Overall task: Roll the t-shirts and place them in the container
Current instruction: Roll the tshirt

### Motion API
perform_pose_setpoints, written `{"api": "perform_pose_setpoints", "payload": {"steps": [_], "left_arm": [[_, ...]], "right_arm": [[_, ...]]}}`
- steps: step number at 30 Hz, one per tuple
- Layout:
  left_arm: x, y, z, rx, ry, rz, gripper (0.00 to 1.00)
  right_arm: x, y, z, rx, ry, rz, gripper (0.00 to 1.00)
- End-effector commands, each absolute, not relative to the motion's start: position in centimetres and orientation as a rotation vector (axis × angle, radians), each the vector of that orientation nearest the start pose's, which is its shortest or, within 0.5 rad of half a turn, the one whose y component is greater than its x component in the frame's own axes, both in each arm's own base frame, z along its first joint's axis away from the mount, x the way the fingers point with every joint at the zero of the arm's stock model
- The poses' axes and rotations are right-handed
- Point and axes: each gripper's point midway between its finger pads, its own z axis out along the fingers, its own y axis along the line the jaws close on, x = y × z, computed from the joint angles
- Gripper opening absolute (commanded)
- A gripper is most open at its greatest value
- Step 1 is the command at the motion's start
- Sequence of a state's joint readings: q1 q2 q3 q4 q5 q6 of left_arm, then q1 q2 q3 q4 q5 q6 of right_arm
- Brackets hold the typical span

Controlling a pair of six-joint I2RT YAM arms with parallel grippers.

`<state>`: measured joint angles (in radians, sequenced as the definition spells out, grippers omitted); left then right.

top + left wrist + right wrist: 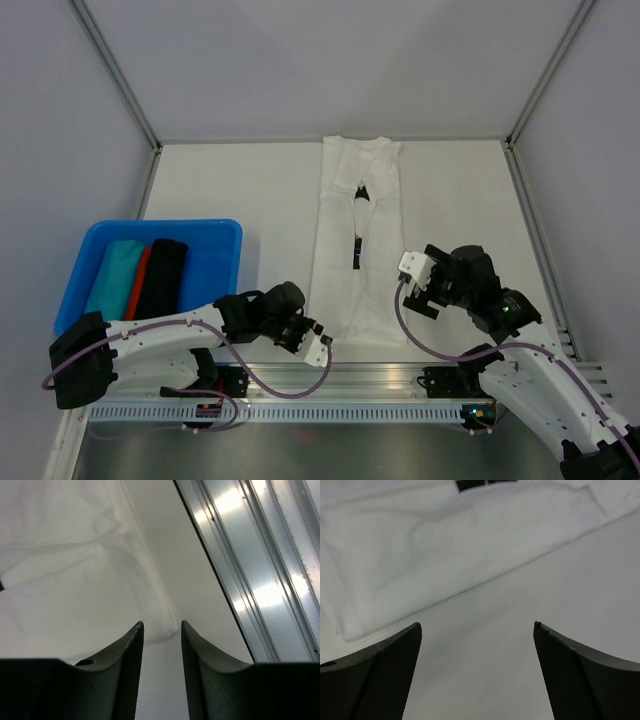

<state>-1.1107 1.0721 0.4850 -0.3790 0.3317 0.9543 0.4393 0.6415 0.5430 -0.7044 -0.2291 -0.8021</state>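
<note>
A white t-shirt (pixel 340 280) lies folded into a long narrow strip down the middle of the table, with small black marks along its centre. My left gripper (pixel 318 342) is at the strip's near left corner. In the left wrist view its fingers (pixel 161 625) stand a small gap apart with nothing between them, and the shirt's corner (pixel 65 580) lies just past the tips. My right gripper (pixel 412 276) is wide open and empty just right of the strip's lower part. In the right wrist view (pixel 477 625) it hangs over bare table, short of the shirt's edge (pixel 445 545).
A blue bin (pixel 160 226) at the left holds rolled teal, red and black garments. An aluminium rail (pixel 350 375) runs along the near edge, also in the left wrist view (pixel 265 555). Grey walls and frame posts enclose the table.
</note>
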Motion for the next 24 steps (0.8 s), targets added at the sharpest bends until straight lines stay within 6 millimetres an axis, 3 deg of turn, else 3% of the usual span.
{"api": "perform_pose_setpoints", "payload": {"steps": [1,3,5,9,11,13,17,20,21,24], "left_arm": [[10.1,-26.6,7.6,2.081,1.255,-0.571,0.41],[9.7,-26.5,7.2,2.083,1.286,-0.620,0.41],[9.9,-26.1,6.4,2.094,1.308,-0.632,0.41],[10.5,-25.8,5.5,2.098,1.322,-0.601,0.42],[10.9,-25.8,5.7,2.113,1.306,-0.571,0.43],[11.2,-25.3,5.0,2.163,1.301,-0.528,0.43],[11.9,-25.2,4.5,2.248,1.221,-0.459,0.43],[11.8,-25.2,4.3,2.271,1.182,-0.467,0.44],[11.6,-25.2,4.3,2.277,1.166,-0.474,0.45],[11.1,-24.9,4.0,2.304,1.099,-0.478,0.45]], "right_arm": [[22.1,14.1,19.6,-1.095,1.719,0.263,0.98],[23.6,13.5,19.8,-1.070,1.712,0.189,0.98],[24.4,12.5,18.7,-1.074,1.738,0.086,0.98],[23.0,12.5,18.2,-1.109,1.763,0.085,0.96],[22.0,12.1,18.0,-1.154,1.747,0.077,0.89],[21.1,11.5,16.4,-1.262,1.736,0.044,0.71],[20.6,10.4,14.1,-1.424,1.730,-0.032,0.63],[20.4,11.6,13.4,-1.617,1.605,-0.017,0.63],[20.4,12.3,13.6,-1.653,1.566,0.007,0.70],[19.4,14.8,12.6,-1.806,1.462,0.169,0.71]]}}
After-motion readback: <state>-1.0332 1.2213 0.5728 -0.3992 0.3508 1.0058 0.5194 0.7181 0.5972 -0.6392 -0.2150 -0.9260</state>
